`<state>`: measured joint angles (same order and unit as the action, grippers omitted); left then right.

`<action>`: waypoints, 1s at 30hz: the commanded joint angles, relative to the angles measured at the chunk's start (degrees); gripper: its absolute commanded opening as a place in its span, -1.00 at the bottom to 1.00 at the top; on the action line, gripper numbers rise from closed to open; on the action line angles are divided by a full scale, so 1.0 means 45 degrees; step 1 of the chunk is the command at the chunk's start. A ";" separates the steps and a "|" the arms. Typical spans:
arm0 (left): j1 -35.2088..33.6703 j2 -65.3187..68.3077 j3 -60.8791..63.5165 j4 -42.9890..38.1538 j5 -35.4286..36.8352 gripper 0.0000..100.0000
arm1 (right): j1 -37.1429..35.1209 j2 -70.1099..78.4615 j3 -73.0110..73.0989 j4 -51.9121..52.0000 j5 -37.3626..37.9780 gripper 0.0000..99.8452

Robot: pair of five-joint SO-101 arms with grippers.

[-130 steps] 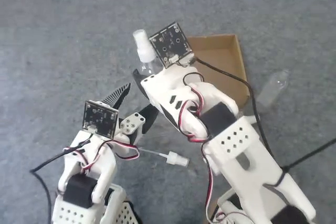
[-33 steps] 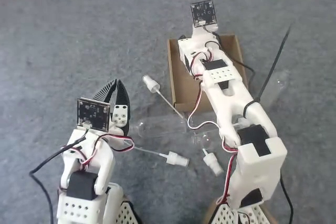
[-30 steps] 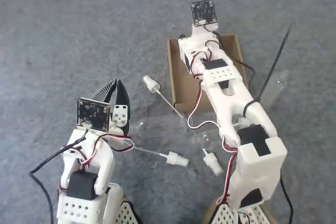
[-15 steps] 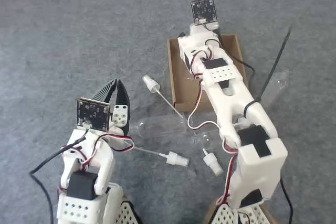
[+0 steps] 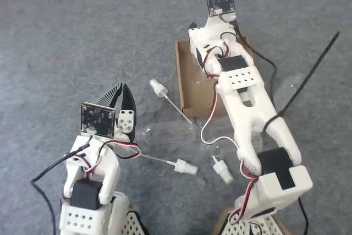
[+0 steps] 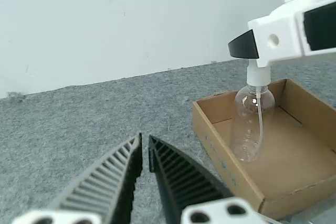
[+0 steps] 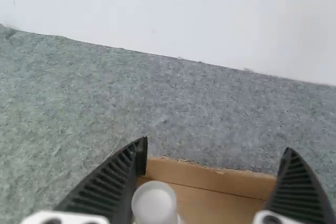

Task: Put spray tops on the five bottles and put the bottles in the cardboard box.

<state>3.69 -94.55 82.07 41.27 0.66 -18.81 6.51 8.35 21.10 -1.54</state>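
A clear bottle with a white spray top stands upright in the cardboard box. My right gripper hangs open just above it, the spray top close to one finger but not gripped. My left gripper is shut on nothing, raised over the carpet left of the box. A capless clear bottle lies in front of the box, and another lies to the box's right. Three loose spray tops lie on the carpet.
Grey carpet covers the table, with a white wall at the back. The right arm stretches over the box's near edge and hides part of another clear bottle. Carpet to the left and behind the box is open.
The right gripper carried the capped bottle from left of the box into it and let go. In the last second its wrist rose and drew back. The left arm shifted a little and its gripper shut.
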 commanded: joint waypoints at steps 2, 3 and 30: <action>-0.0020 -0.0137 -0.0049 -0.0391 0.0000 -0.98 | -0.0127 -0.1084 -0.0254 -0.0010 -0.0117 -0.34; -0.0020 -0.0137 -0.0049 -0.0391 0.0000 -0.98 | -0.0127 -0.1104 -0.0254 -0.0010 -0.0117 -0.34; -0.0020 -0.0137 -0.0049 -0.0410 0.0000 -0.98 | -0.1221 -0.5578 0.7541 -0.3233 -0.0195 -0.34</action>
<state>3.69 -94.55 82.07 41.27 0.66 -25.32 -21.36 42.81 11.52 -1.54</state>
